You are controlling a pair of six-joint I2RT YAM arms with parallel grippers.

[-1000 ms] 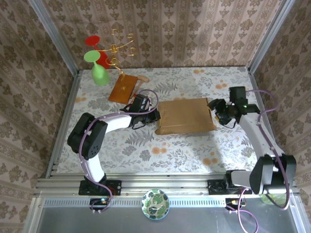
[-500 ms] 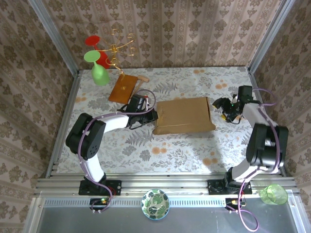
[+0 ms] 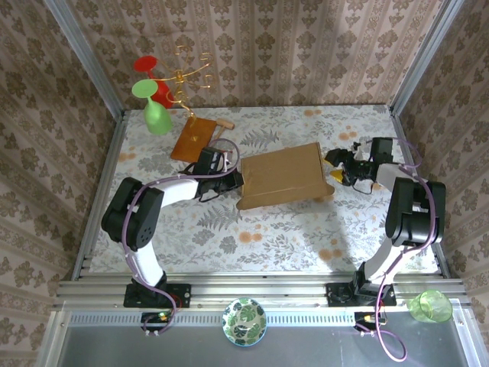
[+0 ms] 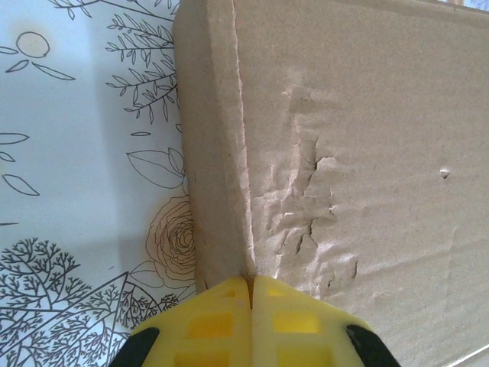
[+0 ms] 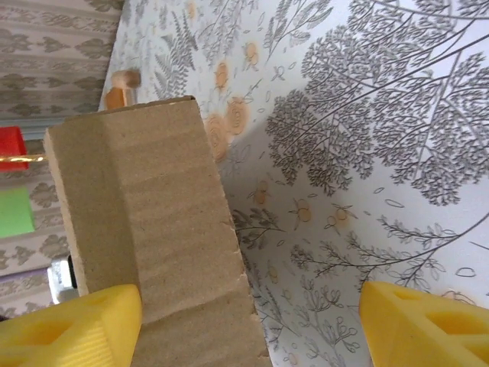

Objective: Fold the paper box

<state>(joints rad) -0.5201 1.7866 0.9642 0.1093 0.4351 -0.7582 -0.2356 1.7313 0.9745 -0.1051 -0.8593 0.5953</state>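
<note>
Closed hand [image 4: 250, 285] at paper box [image 4: 359, 145]

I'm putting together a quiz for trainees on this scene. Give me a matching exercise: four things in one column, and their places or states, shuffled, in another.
1. light-brown cardboard paper box
2. left hand
3. right hand
4. round leaf-patterned bowl

A. open, fingers wide apart
B. on the grey metal ledge at the near edge
C. shut, fingertips against a cardboard crease
D. lying on the flower-patterned table between both hands

Pairs: 1-D, 2-C, 3-A, 4-B
</note>
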